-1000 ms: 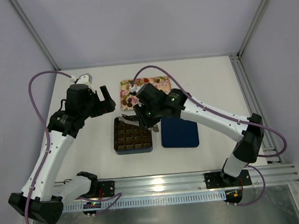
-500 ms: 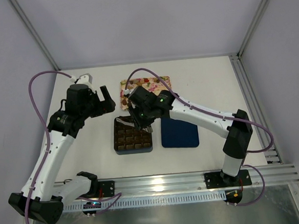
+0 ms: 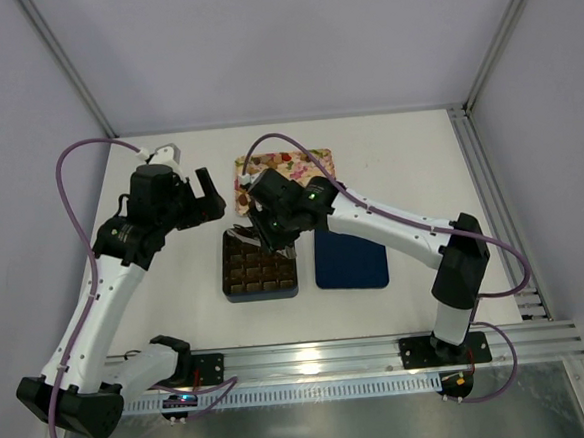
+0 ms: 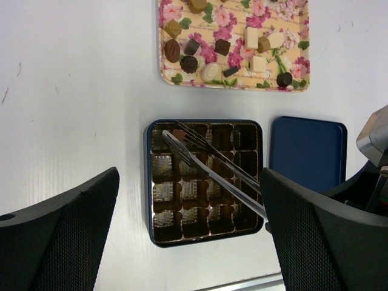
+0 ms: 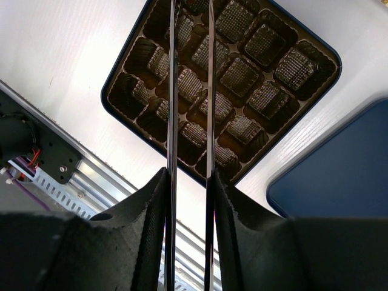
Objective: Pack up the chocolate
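Several small brown, dark and cream chocolates [image 4: 189, 62] lie on a floral tray [image 4: 291, 82], also in the top view [image 3: 313, 158]. The dark box [image 3: 261, 278] with its grid of cells sits in front of the tray [image 4: 159, 227] [image 5: 242, 79]. My right gripper [image 3: 276, 240] [image 5: 189, 182] is shut on metal tongs [image 4: 212, 170] [image 5: 171, 91] that reach over the box toward its back left cells. A small brown piece [image 4: 178, 131] shows at the tong tips; I cannot tell if it is gripped. My left gripper [image 3: 208, 195] [image 4: 189, 182] is open and empty, high above the box.
The flat navy lid [image 3: 351, 260] lies right of the box, also in the left wrist view [image 4: 306, 151] and the right wrist view [image 5: 339, 163]. An aluminium rail [image 3: 381, 351] runs along the near edge. The enclosure walls stand left, right and behind.
My right arm has swung left, carrying the tongs further over the box toward its back left corner. The left arm has not moved.
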Robot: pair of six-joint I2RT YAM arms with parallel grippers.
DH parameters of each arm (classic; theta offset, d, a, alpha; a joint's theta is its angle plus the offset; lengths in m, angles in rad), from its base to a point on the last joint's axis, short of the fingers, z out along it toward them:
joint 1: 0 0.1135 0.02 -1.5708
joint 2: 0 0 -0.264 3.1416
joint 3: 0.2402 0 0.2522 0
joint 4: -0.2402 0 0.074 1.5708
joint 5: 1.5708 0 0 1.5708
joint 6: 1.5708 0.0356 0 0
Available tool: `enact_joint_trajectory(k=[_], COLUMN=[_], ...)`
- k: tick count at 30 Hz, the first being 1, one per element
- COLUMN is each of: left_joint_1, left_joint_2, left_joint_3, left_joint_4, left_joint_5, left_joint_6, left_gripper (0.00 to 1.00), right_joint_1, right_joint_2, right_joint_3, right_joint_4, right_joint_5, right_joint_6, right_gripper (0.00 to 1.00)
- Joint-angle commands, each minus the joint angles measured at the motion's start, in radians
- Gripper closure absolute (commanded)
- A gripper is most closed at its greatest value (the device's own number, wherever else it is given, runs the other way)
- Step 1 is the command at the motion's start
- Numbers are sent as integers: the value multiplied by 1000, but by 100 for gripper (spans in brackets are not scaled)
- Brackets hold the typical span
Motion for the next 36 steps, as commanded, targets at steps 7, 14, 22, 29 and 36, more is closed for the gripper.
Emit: enact_joint_trajectory(k=[7, 14, 22, 29, 36], left_joint_1=[-1, -2, -1, -1, -1], left_joint_2=[-6, -6, -6, -12, -12], left_joint_3=[2, 1, 18, 33, 33], left_joint_4=[0, 1, -5, -14, -14], left_joint_5=[-12, -13, -15, -12, -6], left_joint_6=[18, 19, 21, 23, 21], left_gripper=[4, 4, 4, 4, 4], right_joint_1=[12, 15, 6, -60, -195], right_joint_2=[1, -5, -68, -149, -210], right_joint_3=[52, 57, 88, 51, -59], right_joint_4=[38, 35, 10, -17, -14], right_joint_5=[13, 16, 46, 86, 149], right_joint_6=[4, 6, 0, -8, -25], right_gripper=[59, 56, 57, 57, 57])
